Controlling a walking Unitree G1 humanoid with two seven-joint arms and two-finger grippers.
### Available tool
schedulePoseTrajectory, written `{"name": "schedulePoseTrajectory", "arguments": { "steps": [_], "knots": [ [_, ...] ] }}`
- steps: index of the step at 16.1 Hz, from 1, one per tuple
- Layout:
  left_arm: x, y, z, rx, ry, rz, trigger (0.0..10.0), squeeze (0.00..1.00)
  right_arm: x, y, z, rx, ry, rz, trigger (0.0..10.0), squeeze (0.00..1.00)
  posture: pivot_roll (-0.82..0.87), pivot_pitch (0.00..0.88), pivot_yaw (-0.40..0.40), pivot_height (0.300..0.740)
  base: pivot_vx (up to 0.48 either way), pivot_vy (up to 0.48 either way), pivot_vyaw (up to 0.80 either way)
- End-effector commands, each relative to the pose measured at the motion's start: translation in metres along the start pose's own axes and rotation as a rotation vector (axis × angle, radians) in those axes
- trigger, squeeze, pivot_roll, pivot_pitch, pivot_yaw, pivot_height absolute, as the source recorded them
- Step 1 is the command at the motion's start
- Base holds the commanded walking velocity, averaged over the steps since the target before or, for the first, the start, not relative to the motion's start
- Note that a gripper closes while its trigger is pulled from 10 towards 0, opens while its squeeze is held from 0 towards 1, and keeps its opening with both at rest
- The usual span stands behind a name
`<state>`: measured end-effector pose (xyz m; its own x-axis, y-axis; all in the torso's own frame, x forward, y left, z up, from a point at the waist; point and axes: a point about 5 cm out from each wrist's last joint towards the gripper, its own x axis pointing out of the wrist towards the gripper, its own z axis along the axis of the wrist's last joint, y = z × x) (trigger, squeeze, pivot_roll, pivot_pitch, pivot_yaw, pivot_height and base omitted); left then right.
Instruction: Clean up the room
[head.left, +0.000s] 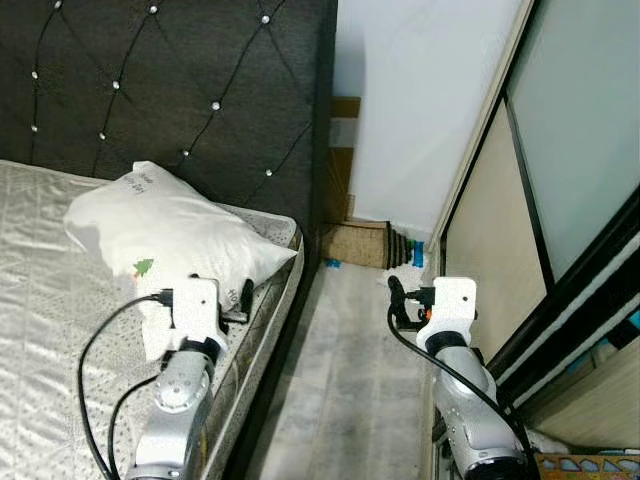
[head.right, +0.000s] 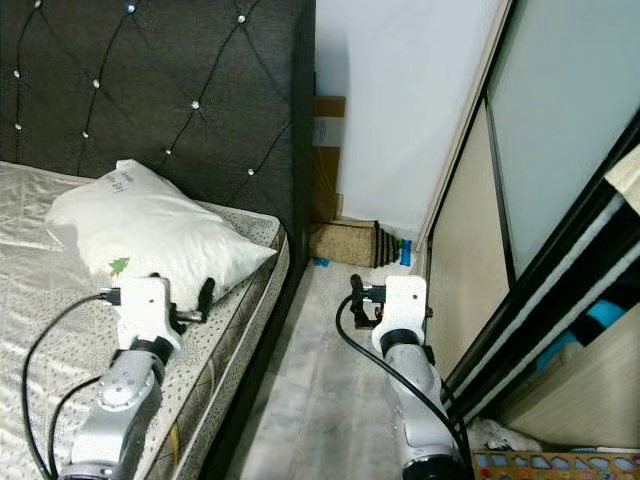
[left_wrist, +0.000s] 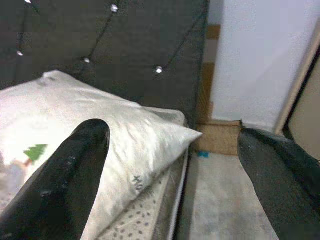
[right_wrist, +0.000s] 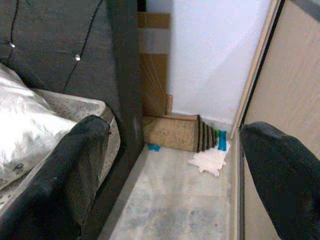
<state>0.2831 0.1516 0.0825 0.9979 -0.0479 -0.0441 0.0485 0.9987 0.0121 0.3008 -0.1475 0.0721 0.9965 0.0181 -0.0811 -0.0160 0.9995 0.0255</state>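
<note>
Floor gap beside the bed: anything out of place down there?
Yes. A white crumpled scrap lies on the floor at the far end of the gap, by the wardrobe door. A brown roll with a striped end lies on its side against the wall. The pillow sits askew near the mattress corner.

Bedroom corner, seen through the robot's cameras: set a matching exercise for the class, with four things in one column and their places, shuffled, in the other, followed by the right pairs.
Things
1. white pillow with a small green tree print
2. dark grey tufted headboard with shiny buttons
3. brown woven mat with black stripes
4. white crumpled cloth

Places
A. upright behind the bed
B. on the mattress, near its corner
C. on the floor in front of the mat's striped end
D. on the floor against the white wall, past the bed's end

Pairs: 1-B, 2-A, 3-D, 4-C
</note>
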Motion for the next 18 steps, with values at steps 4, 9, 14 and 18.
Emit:
{"name": "schedulePoseTrajectory", "arguments": {
  "steps": [4, 9, 14, 18],
  "knots": [
    [0.015, -0.017, -0.001, -0.013, 0.015, -0.094, 10.0, 0.0, 0.006, 0.007, -0.002, 0.016, 0.028, 0.031, 10.0, 0.0, 0.0, 0.0, -0.026, 0.74, 0.0, 0.0, 0.0],
    [0.005, -0.008, 0.01, -0.016, 0.0, -0.05, 10.0, 0.0, -0.004, -0.002, 0.02, -0.033, -0.061, 0.034, 10.0, 0.0, -0.03, 0.065, -0.004, 0.74, 0.0, 0.0, 0.1],
    [-0.007, -0.001, 0.013, 0.014, -0.014, 0.004, 10.0, 0.0, -0.013, -0.008, 0.023, -0.044, -0.051, 0.092, 10.0, 0.0, -0.02, 0.125, -0.026, 0.74, 0.0, 0.0, 0.74],
    [-0.01, 0.003, 0.017, 0.002, -0.011, 0.009, 10.0, 0.0, -0.011, -0.002, 0.029, -0.039, -0.052, 0.106, 10.0, 0.0, -0.01, 0.111, -0.015, 0.74, 0.0, 0.0, 0.8]
  ]
}}
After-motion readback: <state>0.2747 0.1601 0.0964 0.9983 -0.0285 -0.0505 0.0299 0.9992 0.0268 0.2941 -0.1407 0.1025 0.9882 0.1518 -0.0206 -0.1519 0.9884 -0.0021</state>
